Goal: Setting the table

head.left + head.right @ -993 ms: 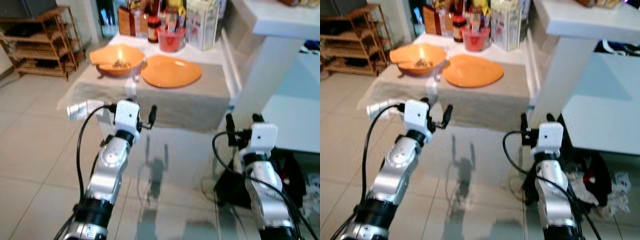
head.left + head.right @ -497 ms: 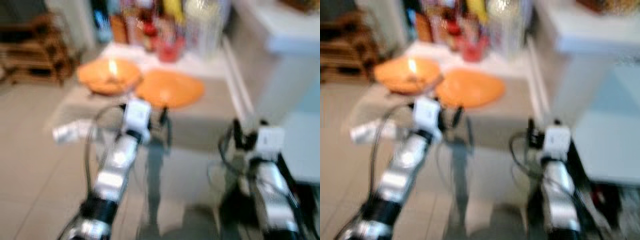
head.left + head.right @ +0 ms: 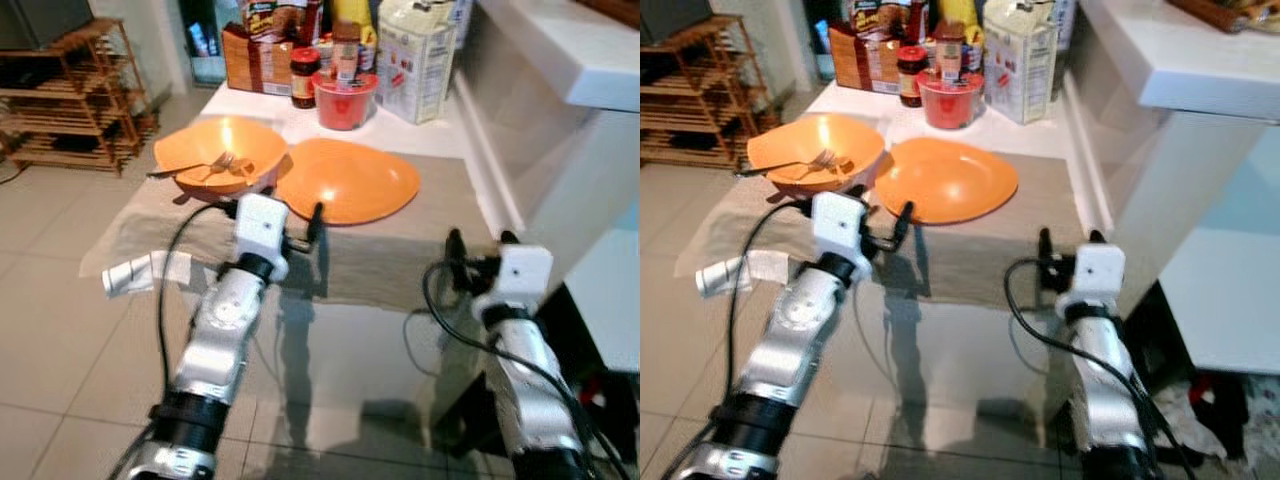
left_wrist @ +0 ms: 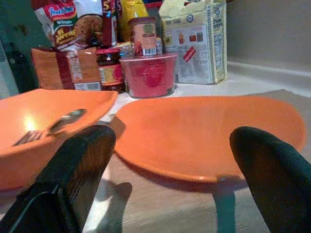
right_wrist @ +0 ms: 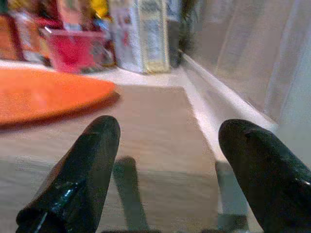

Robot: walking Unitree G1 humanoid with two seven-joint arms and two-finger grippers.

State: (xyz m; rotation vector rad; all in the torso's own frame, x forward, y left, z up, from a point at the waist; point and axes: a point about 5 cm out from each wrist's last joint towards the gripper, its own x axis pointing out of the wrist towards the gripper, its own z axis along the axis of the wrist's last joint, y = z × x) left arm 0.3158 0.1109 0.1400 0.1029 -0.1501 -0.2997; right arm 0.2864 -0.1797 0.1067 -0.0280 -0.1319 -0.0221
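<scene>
Two claws raised before a low surface (image 3: pixel 400 265) draped with a beige cloth (image 3: pixel 380 240). Left claw (image 3: pixel 300 225) at the near edge of the cloth, just short of the orange plate (image 3: pixel 350 180), black fingers (image 4: pixel 77 170) spread wide apart, nothing between them. Right claw (image 3: pixel 478 245) lower and to the right, near the cloth's right corner, fingers (image 5: pixel 87 165) likewise spread apart and empty.

On the cloth, side by side and touching or nearly so: orange plate toward the middle, orange bowl (image 3: pixel 215 155) to its left. Inside the bowl, a fork (image 3: pixel 205 168) lying with tines up on the inner slope, handle reaching out over the left rim. Behind the two, on the white part of the surface, a red cup (image 3: pixel 343 98) with a red-lidded jar (image 3: pixel 304 75) just left of it, an orange packet (image 3: pixel 255 65) further left, a white carton (image 3: pixel 415 55) to the right, other packets and bottles crowded at the back. White object at the surface's near left corner, behind the cable beside the left arm. Wooden shelf rack (image 3: pixel 75 95) on the tiled floor (image 3: pixel 50 330) at far left; white countertop (image 3: pixel 570 50) rising at right.
</scene>
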